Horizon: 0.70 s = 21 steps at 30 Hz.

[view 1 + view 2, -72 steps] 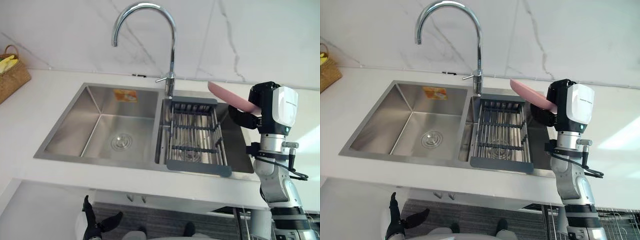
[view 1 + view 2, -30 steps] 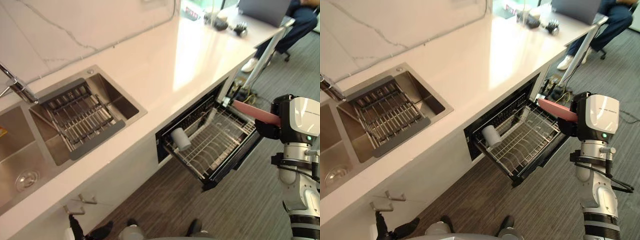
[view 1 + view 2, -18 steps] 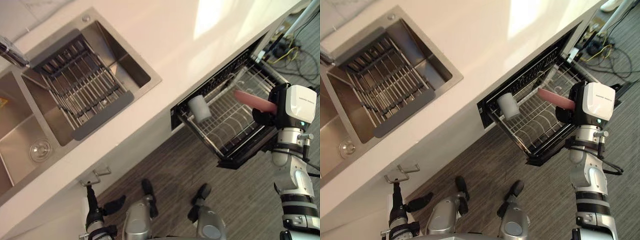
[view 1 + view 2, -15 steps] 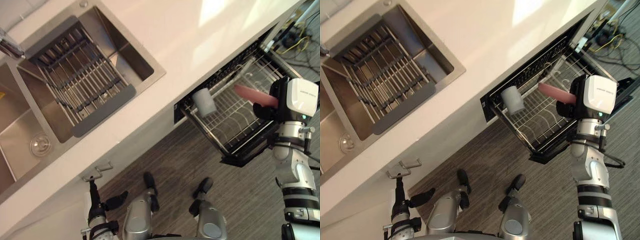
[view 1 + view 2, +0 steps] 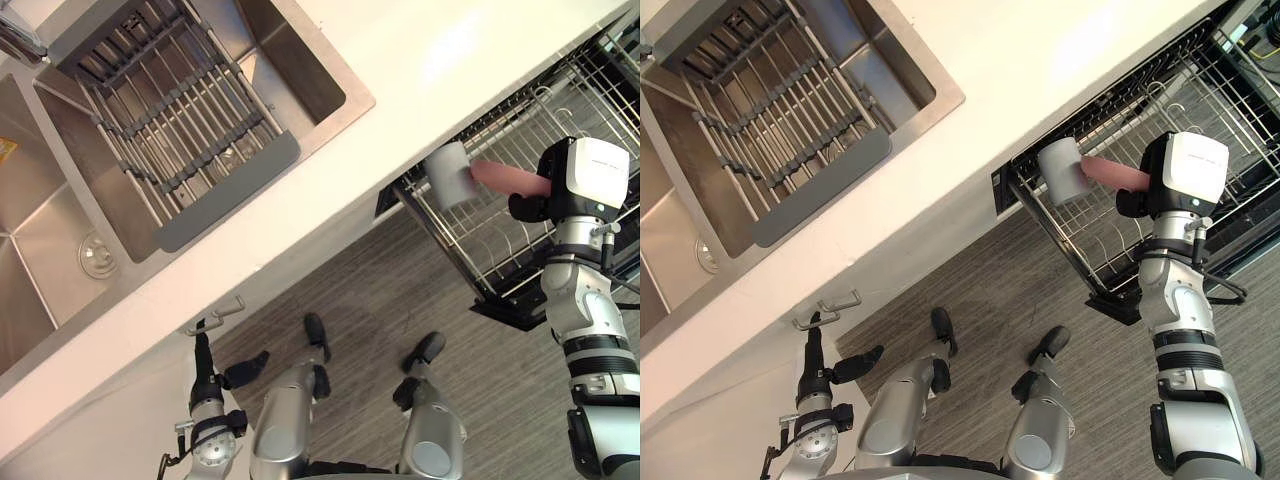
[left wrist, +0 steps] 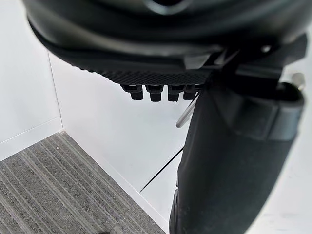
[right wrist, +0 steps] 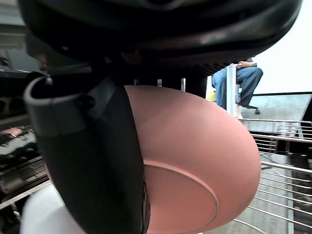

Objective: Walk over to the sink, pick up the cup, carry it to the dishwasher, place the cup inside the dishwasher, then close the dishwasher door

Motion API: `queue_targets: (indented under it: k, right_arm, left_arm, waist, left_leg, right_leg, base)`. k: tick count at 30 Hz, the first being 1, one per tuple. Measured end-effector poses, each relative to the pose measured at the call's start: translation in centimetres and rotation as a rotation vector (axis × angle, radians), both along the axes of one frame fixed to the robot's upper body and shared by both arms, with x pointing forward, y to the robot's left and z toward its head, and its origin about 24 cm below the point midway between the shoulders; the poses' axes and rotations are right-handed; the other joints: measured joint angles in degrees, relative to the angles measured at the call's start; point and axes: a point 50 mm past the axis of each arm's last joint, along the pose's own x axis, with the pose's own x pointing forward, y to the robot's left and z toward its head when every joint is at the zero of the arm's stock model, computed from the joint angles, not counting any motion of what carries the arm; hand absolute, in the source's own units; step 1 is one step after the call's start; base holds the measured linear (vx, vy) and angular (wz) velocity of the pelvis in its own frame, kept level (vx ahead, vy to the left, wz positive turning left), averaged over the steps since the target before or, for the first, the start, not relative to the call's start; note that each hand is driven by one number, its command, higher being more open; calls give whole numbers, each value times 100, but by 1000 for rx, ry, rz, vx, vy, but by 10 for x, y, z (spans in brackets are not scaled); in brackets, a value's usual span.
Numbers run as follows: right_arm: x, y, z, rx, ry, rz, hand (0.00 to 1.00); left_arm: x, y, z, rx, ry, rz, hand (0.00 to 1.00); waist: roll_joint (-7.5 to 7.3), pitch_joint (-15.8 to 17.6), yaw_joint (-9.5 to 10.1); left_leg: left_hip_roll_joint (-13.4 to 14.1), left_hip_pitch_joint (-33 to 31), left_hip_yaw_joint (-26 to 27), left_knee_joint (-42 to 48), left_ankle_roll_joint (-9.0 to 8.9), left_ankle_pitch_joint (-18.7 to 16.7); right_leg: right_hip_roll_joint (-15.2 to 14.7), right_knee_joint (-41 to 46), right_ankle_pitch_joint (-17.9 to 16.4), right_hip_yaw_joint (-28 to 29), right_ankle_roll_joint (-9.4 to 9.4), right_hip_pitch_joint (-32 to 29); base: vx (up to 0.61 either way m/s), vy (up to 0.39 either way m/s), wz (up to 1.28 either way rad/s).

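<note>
Left hand [image 5: 817,380]: hung idle at 7 o'clock, fingers straight.
Right hand [image 7: 92,161]: at 3 o'clock, thumb clamped across a pink bowl [image 7: 195,161], not a cup.
Handling: probably stiff, light, smooth and chippable; a rim pinch suited it.
Place: above the dishwasher rack [image 5: 480,235], rim just beside a white cup [image 5: 449,175].
Change: the view had swung, and the bowl had closed on that cup.
</note>
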Motion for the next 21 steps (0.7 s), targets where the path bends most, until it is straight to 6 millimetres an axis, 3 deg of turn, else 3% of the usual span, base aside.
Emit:
queue_targets:
  k: [6,14,21]
  right_arm:
    - [-2,-8,8,-16,-11,-39,100]
    - [-2,-2,16,-10,-52,22,100]
    - [-14,-1,32,26,-149,62,100]
  left_arm:
    - [0,-1,0,-8,0,6,100]
    - [-1,0,-1,-6,13,11,100]
    - [-3,0,-3,-5,25,14,100]
  waist:
    - [0,0,-26]
    - [-2,1,-55]
    - [-5,-1,-88]
  left_leg:
    - [9,-1,-1,23,1,1]
    - [15,114,60,40,5,3]
    - [-58,501,61,-365,13,174]
  right_leg:
    - [-1,25,0,10,0,-3]
    - [-33,118,-1,98,-1,36]
    - [-67,209,-79,95,49,227]
  base:
    - [0,0,0]
    - [-17,15,-4]
    - [-1,4,0]
